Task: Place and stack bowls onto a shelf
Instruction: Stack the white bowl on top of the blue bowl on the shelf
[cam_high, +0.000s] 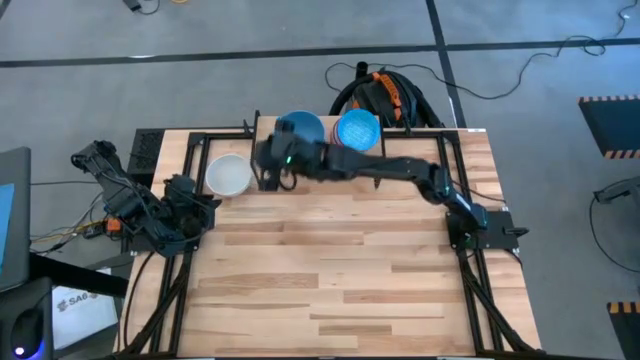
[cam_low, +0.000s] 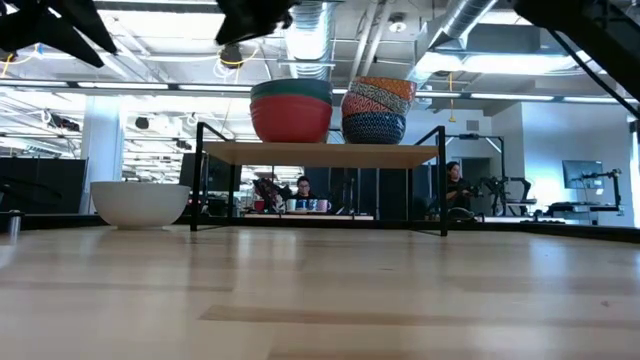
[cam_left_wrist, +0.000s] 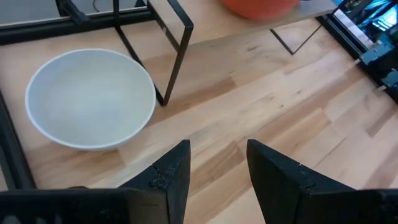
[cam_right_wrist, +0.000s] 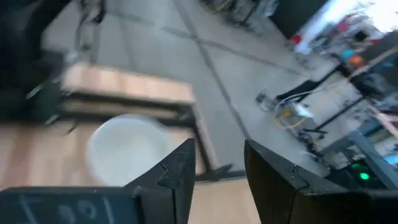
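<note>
Last loose bowl: the white bowl (cam_high: 228, 175), upright on the tabletop (cam_high: 340, 280), just beside the left end of the shelf (cam_low: 320, 153) and clear of its black legs. Already up on the shelf: a red-bottomed stack (cam_low: 290, 108) and, beside it, a patterned stack (cam_low: 375, 108).

Right gripper (cam_high: 268, 165) stretched across from the right side, hanging over the shelf's left end, close to the white bowl; fingers apart, nothing between them. Left gripper (cam_left_wrist: 217, 149) parked raised above the tabletop's left edge, facing the same bowl, fingers likewise apart and empty.

Probably the pick of the white bowl next. To do it well:
- Come down over the rim on the side away from the shelf leg, one finger inside, one outside.
- Keep the wrist clear of the shelf frame on the descent.
- Pinch the wall firmly before lifting; a smooth rim slips easily.
- Lift straight up, well above the stacks, before travelling sideways.
- Set down centred on a stack or on the bare end of the board, level, then release and rise vertically so nothing gets nudged.
</note>
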